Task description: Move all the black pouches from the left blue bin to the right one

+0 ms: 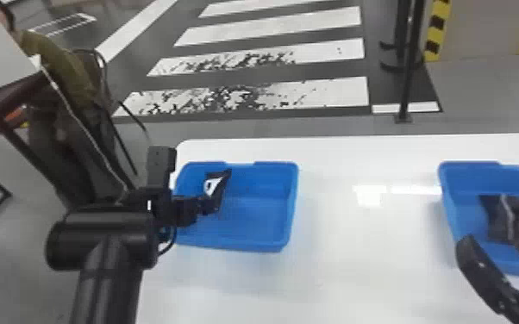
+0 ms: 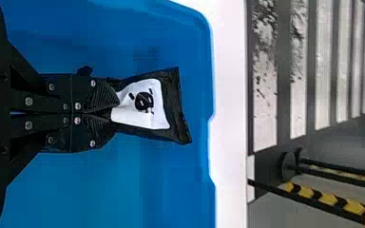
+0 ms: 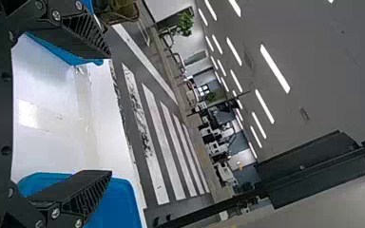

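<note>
As white table gleams, striped floor beyond

1. A white table fills the head view's lower middle and right.
2. Gray floor with white crosswalk stripes, the nearer ones worn, crosses the upper middle.
3. Upper right: a black post near yellow-and-black striping.
4. Upper left: a brown desk.
5. The right wrist view shows ceiling lights, a green plant and what look like workstations.
</note>
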`<state>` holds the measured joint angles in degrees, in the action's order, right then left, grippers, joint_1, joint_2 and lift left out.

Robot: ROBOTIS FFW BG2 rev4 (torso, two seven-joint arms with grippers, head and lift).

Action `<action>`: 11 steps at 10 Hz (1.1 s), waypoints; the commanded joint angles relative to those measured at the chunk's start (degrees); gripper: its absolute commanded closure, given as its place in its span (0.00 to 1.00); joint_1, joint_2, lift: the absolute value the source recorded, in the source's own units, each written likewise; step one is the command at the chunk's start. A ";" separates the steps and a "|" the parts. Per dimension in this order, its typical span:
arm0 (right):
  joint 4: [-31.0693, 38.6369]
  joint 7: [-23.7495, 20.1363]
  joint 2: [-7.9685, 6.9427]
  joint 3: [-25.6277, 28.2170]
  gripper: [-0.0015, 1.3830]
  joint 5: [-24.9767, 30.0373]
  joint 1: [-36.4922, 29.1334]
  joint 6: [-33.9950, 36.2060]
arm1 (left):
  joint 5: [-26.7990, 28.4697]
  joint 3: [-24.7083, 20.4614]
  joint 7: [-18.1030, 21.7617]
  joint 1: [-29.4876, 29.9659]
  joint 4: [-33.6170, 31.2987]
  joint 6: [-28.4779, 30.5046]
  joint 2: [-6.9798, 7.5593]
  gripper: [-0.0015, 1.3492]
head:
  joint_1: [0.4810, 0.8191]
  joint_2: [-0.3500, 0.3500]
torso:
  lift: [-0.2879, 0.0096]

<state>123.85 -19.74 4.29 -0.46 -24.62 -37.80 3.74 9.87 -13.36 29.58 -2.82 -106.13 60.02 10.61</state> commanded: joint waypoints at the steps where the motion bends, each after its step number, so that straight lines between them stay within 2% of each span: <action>1: 1.24 -0.83 0.10 0.00 0.12 -0.17 0.68 1.32 | -2.55 2.40 -0.22 4.92 -10.38 -1.95 -0.07 0.90 | 0.63 0.88 | 0.50; 2: 1.94 -1.88 0.28 -0.46 0.12 -1.20 1.81 3.01 | -4.27 4.45 -0.22 7.45 -15.44 -3.21 -0.07 0.90 | 0.63 0.85 | 0.50; 4: 1.80 -3.11 2.21 -4.91 0.12 -5.89 5.32 5.26 | -7.69 10.17 -0.22 10.83 -21.91 -6.45 0.20 0.90 | 0.63 0.77 | 0.50; 7: -1.01 -3.64 3.88 -9.60 0.12 -10.80 11.51 6.24 | -13.98 19.19 -0.40 11.11 -22.75 -8.98 0.90 0.90 | 0.63 0.67 | 0.50; 11: -7.76 -3.81 4.06 -9.94 0.12 -11.14 18.54 6.24 | -19.12 24.56 -0.48 9.56 -22.75 -9.82 1.60 0.90 | 0.63 0.54 | 0.50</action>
<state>117.26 -23.56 8.33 -10.39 -35.76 -20.35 9.97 -8.37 10.35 29.11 7.16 -128.88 50.26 12.16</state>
